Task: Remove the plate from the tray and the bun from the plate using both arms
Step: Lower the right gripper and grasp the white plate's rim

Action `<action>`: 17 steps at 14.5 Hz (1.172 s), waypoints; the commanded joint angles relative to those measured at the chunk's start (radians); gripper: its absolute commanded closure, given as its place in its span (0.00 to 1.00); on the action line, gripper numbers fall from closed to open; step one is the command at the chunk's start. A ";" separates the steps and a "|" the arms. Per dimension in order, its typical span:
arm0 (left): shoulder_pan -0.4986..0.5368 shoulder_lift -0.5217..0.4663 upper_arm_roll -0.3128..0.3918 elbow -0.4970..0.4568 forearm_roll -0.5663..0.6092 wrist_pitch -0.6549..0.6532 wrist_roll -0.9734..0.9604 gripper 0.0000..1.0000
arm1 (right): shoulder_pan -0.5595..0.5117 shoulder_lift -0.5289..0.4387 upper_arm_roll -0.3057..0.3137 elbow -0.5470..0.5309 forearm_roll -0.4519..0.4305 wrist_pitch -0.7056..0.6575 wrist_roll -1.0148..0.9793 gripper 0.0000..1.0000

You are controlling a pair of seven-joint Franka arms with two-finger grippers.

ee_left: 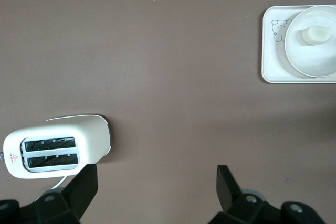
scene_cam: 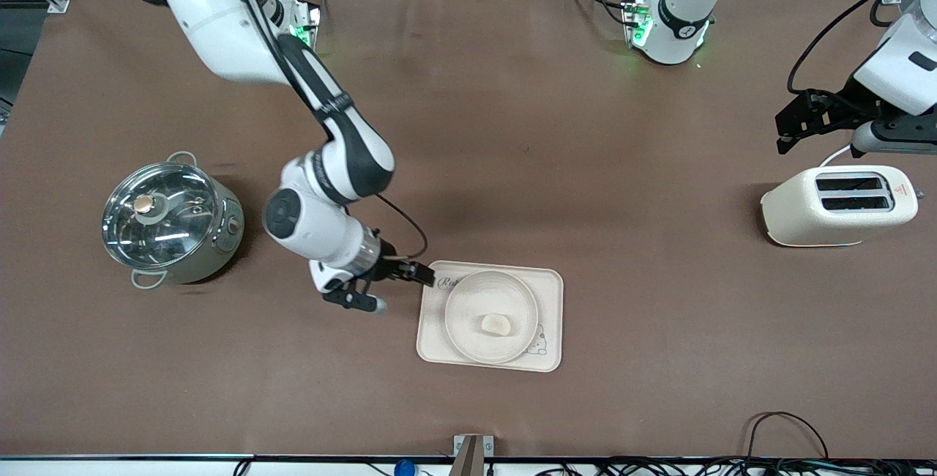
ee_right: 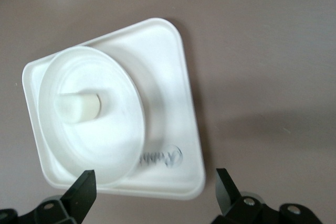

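Note:
The round cream plate (scene_cam: 463,299) lies on the rectangular tray (scene_cam: 547,287), nearer the front camera than the table's middle. The small pale bun (scene_cam: 496,324) lies in the plate. My right gripper (scene_cam: 392,287) hangs low over the table beside the tray's edge toward the right arm's end, open and empty. In the right wrist view the plate (ee_right: 107,153), bun (ee_right: 79,107) and tray (ee_right: 168,77) show past the gripper (ee_right: 156,187). My left gripper (scene_cam: 794,128) is open and empty, over the table by the toaster; its view (ee_left: 157,187) shows the plate (ee_left: 302,61) and bun (ee_left: 315,34) far off.
A steel pot (scene_cam: 172,223) with a glass lid stands toward the right arm's end. A cream toaster (scene_cam: 838,205) stands toward the left arm's end and shows in the left wrist view (ee_left: 52,148). Cables lie along the table's front edge.

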 commanded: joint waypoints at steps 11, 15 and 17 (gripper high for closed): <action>0.001 0.008 0.001 0.023 -0.002 -0.022 0.015 0.00 | 0.037 0.267 -0.008 0.284 0.019 0.103 0.020 0.64; 0.001 0.008 0.001 0.023 -0.002 -0.022 0.016 0.00 | 0.043 0.272 -0.008 0.279 0.019 0.122 0.016 0.71; 0.001 0.008 0.001 0.023 -0.002 -0.022 0.016 0.00 | 0.045 0.275 -0.008 0.279 0.019 0.127 0.014 0.75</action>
